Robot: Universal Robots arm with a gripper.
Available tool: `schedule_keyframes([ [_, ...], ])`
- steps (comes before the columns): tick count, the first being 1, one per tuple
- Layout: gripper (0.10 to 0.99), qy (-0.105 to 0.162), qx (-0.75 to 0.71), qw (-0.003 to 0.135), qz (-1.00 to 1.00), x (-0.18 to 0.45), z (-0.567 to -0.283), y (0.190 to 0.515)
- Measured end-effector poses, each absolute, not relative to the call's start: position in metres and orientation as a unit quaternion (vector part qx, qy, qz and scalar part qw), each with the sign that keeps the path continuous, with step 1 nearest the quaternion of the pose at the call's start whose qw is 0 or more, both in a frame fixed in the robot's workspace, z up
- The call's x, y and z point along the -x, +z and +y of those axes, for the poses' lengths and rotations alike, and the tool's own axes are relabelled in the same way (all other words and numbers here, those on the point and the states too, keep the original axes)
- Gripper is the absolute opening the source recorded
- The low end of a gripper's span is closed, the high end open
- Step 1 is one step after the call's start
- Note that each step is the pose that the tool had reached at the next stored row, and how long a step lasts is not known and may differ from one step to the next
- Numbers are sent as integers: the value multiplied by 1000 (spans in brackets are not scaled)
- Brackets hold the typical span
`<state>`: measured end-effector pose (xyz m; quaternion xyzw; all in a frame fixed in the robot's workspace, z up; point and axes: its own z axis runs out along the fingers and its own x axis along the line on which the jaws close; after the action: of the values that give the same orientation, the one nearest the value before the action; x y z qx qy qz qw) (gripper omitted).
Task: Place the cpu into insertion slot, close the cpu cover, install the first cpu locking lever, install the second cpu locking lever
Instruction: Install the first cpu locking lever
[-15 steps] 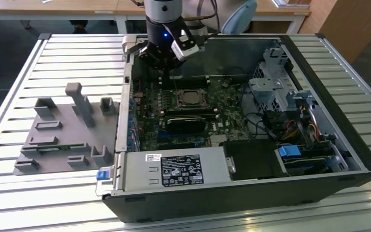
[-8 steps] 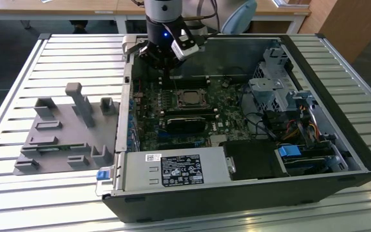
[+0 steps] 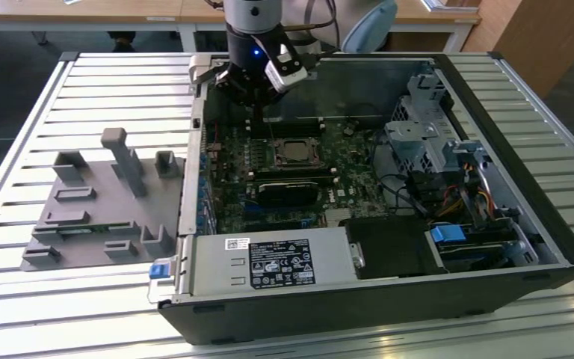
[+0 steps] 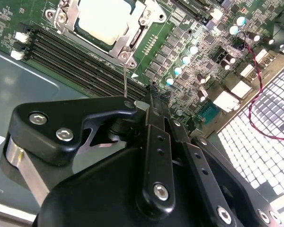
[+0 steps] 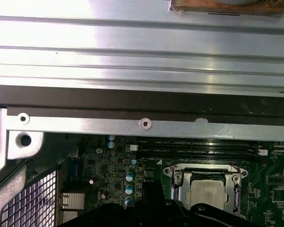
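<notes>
- Exterior view: end effector (image 3: 257, 126) is hung low inside the computer case (image 3: 526, 224), just beside the insertion slot (image 3: 273, 155). How far it is open cannot be told.
- Second wrist view: cpu (image 4: 104, 19) is seated in the slot, its pale metal top framed by the cpu cover (image 4: 141, 33). A thin lever (image 4: 125, 78) runs up to the tip, probably for latching.
- First wrist view: cpu is seen lying flat under the cover.

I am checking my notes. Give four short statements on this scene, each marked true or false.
1. The silvery-beige square cpu shows through the window of the thin silvery metal cpu cover. True.
2. The gripper hangs over the grey plastic fixture. False: over the green circuit board inside the black computer case.
3. The fixture stands at the exterior view's right of the case. False: its left.
4. The case lies on a slatted metal table. True.
</notes>
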<state>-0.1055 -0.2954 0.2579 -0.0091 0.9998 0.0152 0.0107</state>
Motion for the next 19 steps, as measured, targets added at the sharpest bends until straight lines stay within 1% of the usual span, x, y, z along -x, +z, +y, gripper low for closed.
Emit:
schedule_keyframes([
  [19,106,15,9,11,1000,88,-294,257],
])
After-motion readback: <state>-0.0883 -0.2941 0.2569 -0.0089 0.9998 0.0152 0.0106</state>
